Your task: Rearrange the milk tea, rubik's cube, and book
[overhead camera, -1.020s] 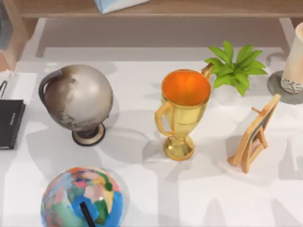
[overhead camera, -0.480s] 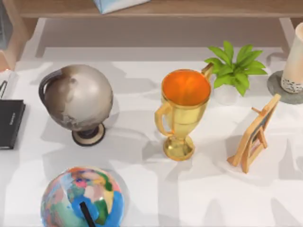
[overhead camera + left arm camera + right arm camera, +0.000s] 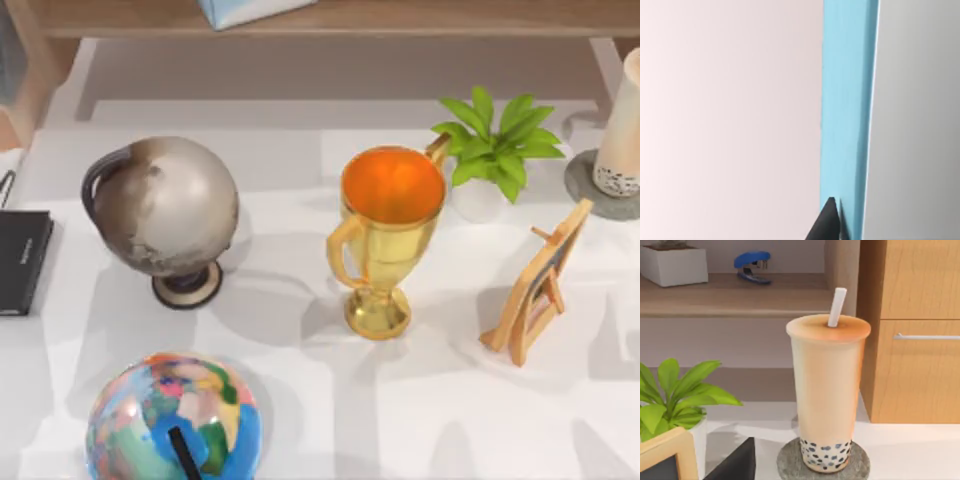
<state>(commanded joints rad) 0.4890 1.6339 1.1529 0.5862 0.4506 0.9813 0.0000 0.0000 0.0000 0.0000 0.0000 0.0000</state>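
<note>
The milk tea (image 3: 826, 390) is a tall cream cup with a white straw and dark pearls near its base. It stands upright on a grey coaster (image 3: 790, 462), and the top view places the milk tea (image 3: 625, 125) at the table's far right edge. My right gripper (image 3: 740, 462) shows as a dark tip short of the cup, apart from it. In the left wrist view, a dark tip of my left gripper (image 3: 830, 222) lies against a teal-blue strip (image 3: 847, 110) beside a pale surface. I cannot tell whether that strip is the book. The rubik's cube is out of view.
A grey globe (image 3: 165, 205) stands left of centre and a gold trophy (image 3: 385, 235) in the middle. A potted plant (image 3: 495, 140) and a wooden easel (image 3: 535, 285) are to the right. A colourful globe (image 3: 175, 420) sits at the front, a flat black book (image 3: 20, 260) at the left edge.
Shadows across the left part of the table have shifted. None of the objects on the table has moved.
</note>
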